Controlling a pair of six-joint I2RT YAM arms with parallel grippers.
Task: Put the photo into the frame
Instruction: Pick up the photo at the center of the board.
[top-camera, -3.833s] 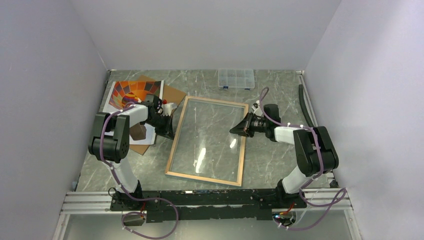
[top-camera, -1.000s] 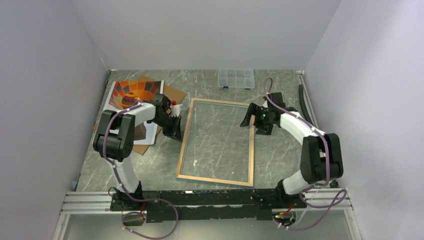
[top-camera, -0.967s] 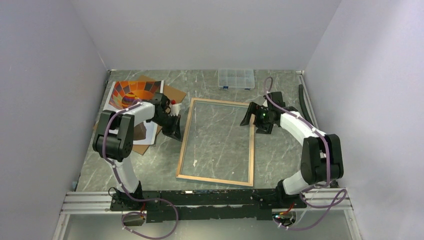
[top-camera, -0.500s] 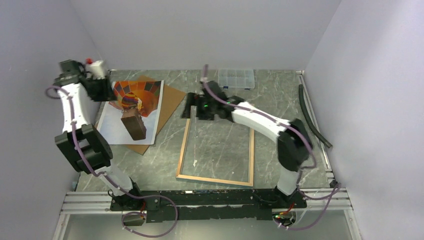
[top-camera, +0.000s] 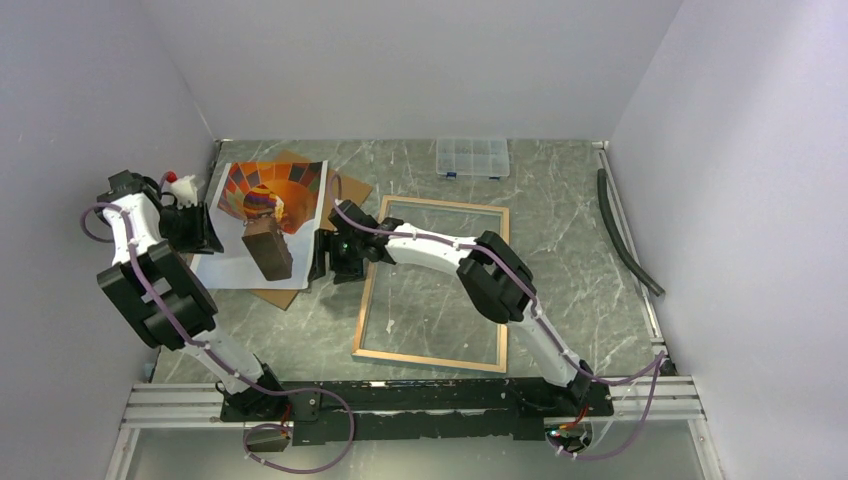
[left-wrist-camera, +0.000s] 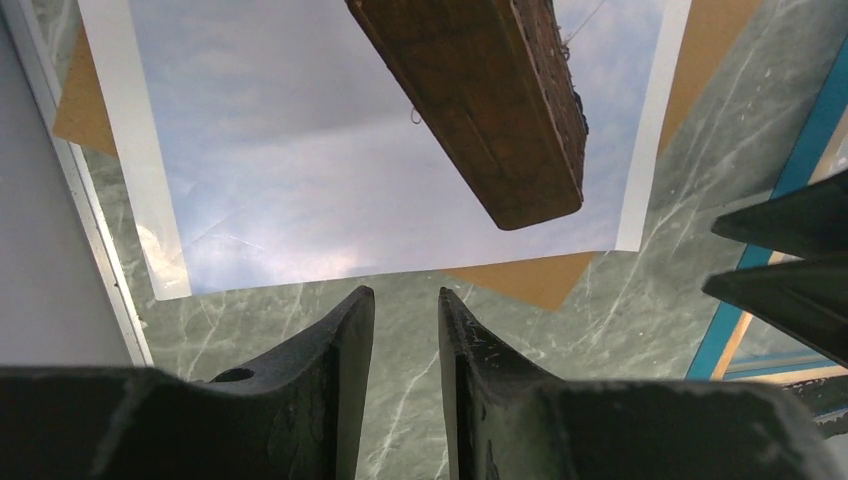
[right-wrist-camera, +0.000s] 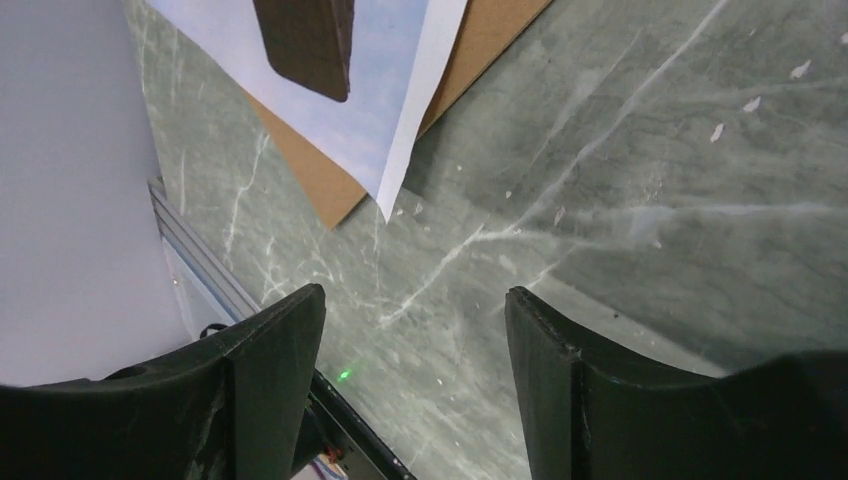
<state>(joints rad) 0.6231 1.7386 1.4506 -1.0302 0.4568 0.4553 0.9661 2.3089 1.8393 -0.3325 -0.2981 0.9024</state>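
- Left gripper (left-wrist-camera: 405, 295): fingers a narrow gap apart, nothing between them. It hangs low over the table (top-camera: 560, 230), beyond the side of the photo (top-camera: 240, 262) that faces away from the frame (top-camera: 363, 310).
- Right gripper (right-wrist-camera: 415, 295): fingers wide apart and empty. It is reached across to the frame's left rim, in the gap between frame and photo, and touches neither sheet nor rim that I can see.
- Photo: lies picture side up, to the left of the frame and clear of it, resting on a brown backing board (top-camera: 345, 190).
- Frame: lies flat with its tan side up and the table visible through its pane. Nothing is in it.
- Handling, as judged: the photo is a thin paper print, so it is light and limp. It is likely to sag or crease if lifted by one point.
- Grip point, as judged: the near corner on the frame side overhangs the board, so a finger could get under it there. Taking the two opposite long edges, one per gripper, should keep the sheet flat.
- Risk: the fingers could pinch the board along with the paper.
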